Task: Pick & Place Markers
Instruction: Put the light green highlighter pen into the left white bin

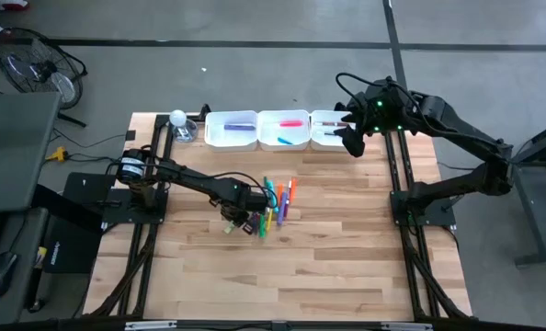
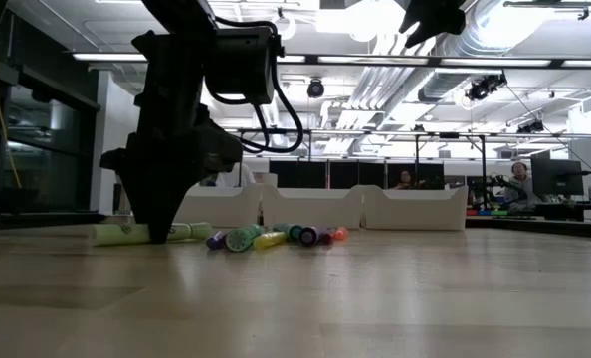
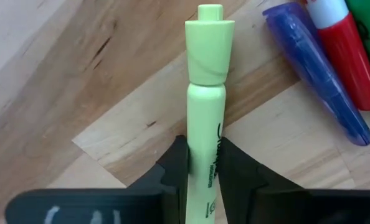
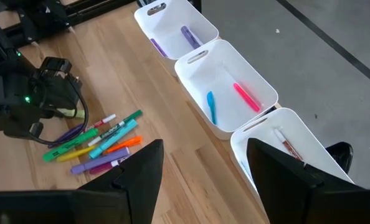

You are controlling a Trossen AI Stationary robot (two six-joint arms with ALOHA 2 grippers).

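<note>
Left gripper (image 3: 203, 165): clenched on light-green marker (image 3: 205, 106) lying on table (image 1: 346, 267). Middle tray (image 4: 225, 74): pink marker (image 4: 246, 96), blue marker (image 4: 211, 107); bare wood around.

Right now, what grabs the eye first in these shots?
The left pincer, down on the wooden table at the pile of markers, has its fingers closed around a light green highlighter lying flat. Behind the pile, three white trays stand in a row along the far edge, a few markers already inside. The right pincer hangs open above the tray at the right end.
</note>
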